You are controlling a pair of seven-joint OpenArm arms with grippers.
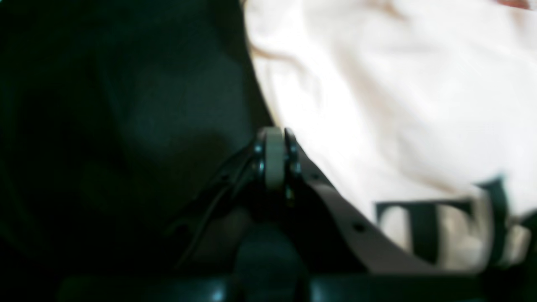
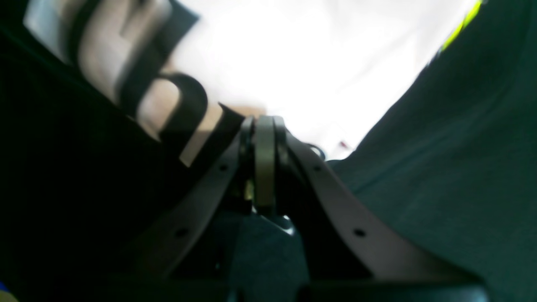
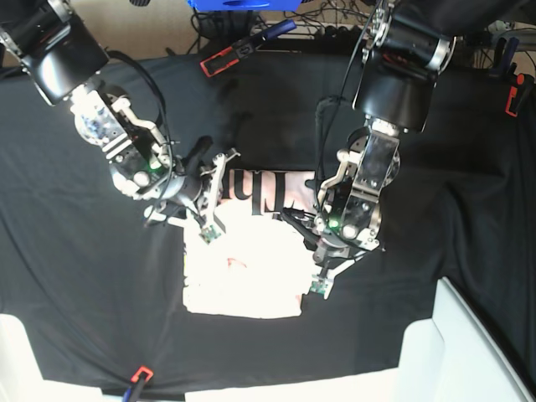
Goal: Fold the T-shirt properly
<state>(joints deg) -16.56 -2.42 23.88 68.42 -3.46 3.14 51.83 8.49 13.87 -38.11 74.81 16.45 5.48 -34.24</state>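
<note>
The pale pink T-shirt [image 3: 243,276] lies mid-table, plain side up. A band of black lettering [image 3: 255,188] is turned over along its far edge. My right gripper [image 3: 219,177] is at that band's left end. In the blurred right wrist view the right gripper [image 2: 264,122] is shut, with the lettered edge of the T-shirt [image 2: 293,54] running into its tips. My left gripper [image 3: 314,191] is at the band's right end. In the left wrist view the left gripper [image 1: 275,135] is shut at the rim of the T-shirt [image 1: 398,105].
A black table cloth [image 3: 75,251] covers the table. White bins stand at the near right [image 3: 469,352] and the near left corner [image 3: 12,360]. Red clamps [image 3: 219,60] and a blue object [image 3: 239,4] sit along the far edge.
</note>
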